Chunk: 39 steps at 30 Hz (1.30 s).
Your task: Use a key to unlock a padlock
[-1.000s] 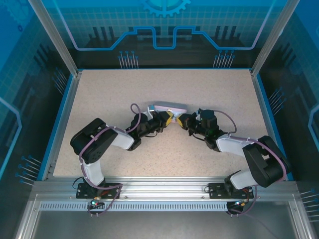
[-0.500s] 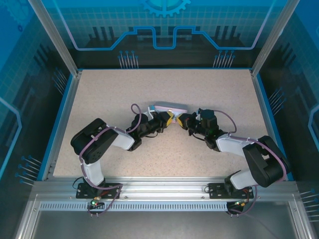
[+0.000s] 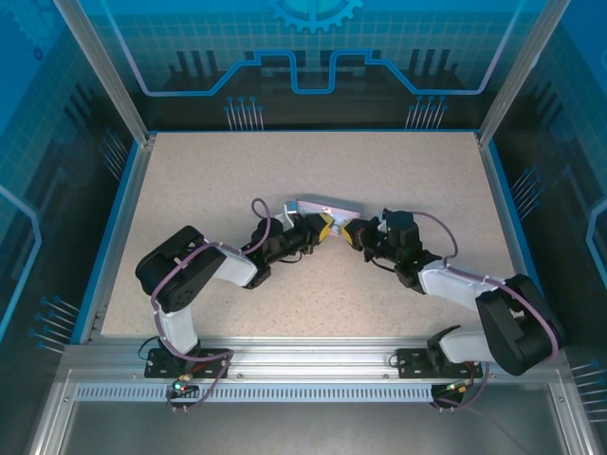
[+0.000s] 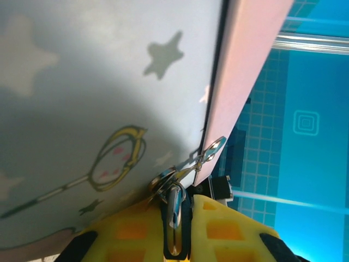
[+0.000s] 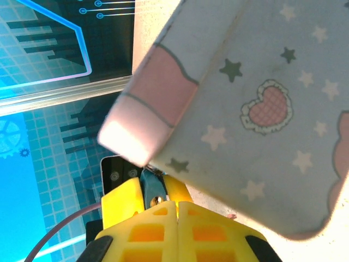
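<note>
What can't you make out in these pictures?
1. Left wrist view: padlock blurred, half buried in the left tool.
2. Right wrist view: padlock mostly hidden by tin and right tool.
3. Top view: key and padlock too small, lost between the tools by the tin.

Tin [image 5: 262, 71] pale blue, stars, pink heart; padlock [image 5: 151, 185] seemingly dark teal.
</note>
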Tool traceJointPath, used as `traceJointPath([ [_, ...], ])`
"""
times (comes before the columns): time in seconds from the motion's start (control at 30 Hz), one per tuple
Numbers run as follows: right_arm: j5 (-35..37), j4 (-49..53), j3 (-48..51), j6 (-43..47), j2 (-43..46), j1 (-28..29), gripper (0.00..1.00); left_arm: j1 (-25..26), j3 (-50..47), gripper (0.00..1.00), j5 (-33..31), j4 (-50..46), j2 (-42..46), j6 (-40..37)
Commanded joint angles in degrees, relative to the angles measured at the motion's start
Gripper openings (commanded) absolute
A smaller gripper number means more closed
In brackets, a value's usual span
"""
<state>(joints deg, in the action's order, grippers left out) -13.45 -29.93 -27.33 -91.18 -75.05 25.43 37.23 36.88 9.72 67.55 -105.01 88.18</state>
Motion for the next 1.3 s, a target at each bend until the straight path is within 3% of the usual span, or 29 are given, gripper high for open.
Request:
traceJointPath([
  [0.0,0.71,2.0,0.72,1.74,2.54,-0.52,0.0,-0.29,0.52,0.0,-1.01,5.7,-0.03,-0.54],
  [1.27,0.2,-0.48,-3.78,1.18,-2.6,0.67,0.0,0.07,0.65,0.0,-1.1,5.43,0.0,-0.29],
])
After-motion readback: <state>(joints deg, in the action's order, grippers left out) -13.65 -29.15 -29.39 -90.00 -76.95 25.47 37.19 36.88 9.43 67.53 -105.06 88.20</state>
